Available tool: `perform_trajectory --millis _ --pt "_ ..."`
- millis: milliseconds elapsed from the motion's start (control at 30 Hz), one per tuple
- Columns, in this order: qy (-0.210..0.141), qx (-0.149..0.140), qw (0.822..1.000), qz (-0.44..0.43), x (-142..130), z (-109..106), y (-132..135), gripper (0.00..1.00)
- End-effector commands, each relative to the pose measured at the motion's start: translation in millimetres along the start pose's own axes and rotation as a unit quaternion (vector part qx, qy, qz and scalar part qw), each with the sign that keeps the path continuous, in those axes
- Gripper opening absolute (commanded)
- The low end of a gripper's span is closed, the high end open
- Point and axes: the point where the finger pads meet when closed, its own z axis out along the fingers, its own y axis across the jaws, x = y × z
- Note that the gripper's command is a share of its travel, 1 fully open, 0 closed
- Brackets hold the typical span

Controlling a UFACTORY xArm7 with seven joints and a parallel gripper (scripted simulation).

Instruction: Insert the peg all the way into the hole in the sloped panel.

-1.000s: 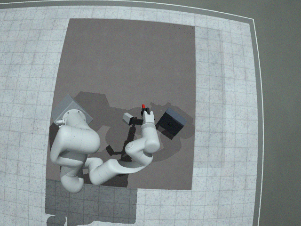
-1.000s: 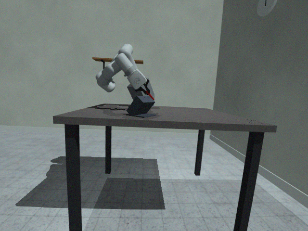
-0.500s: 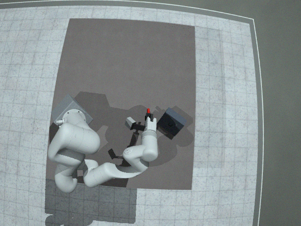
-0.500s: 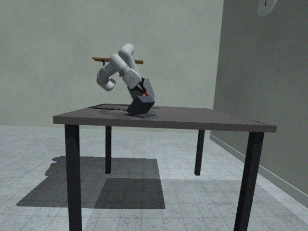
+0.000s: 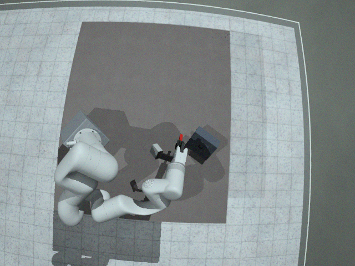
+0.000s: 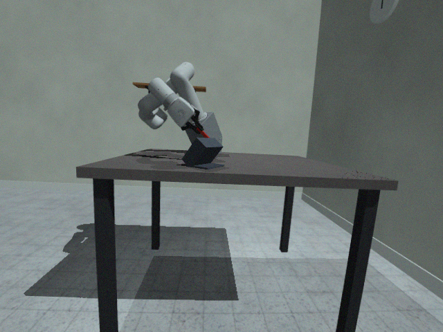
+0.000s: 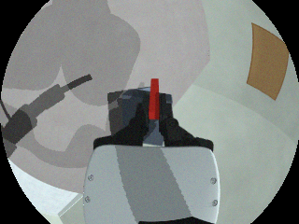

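My gripper is shut on a thin red peg. The peg sticks out beyond the dark fingertips. In the side view the peg slants down toward the top of the dark blue sloped block on the table. From above, the block lies just right of the gripper, with a small dark hole in its sloped face. The peg tip is beside the block's left edge, apart from the hole. In the wrist view the peg points forward between the fingers, with a dark block part behind it.
The brown table top carries the arm's grey base plate at the left. A grey box stands behind the block in the side view. A wooden shelf hangs on the back wall.
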Motion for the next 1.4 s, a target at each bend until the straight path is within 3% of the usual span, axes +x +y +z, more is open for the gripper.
perform_trajectory --millis 0,967,1367 --pt "-0.024 -0.012 1.0 0.008 -10.5 -11.2 -3.8 0.0" --pt "-0.155 -0.052 0.985 0.049 -60.7 -79.1 -37.5 0.0" --pt "-0.156 -0.052 0.985 0.049 -65.7 -67.4 -36.7 0.0"
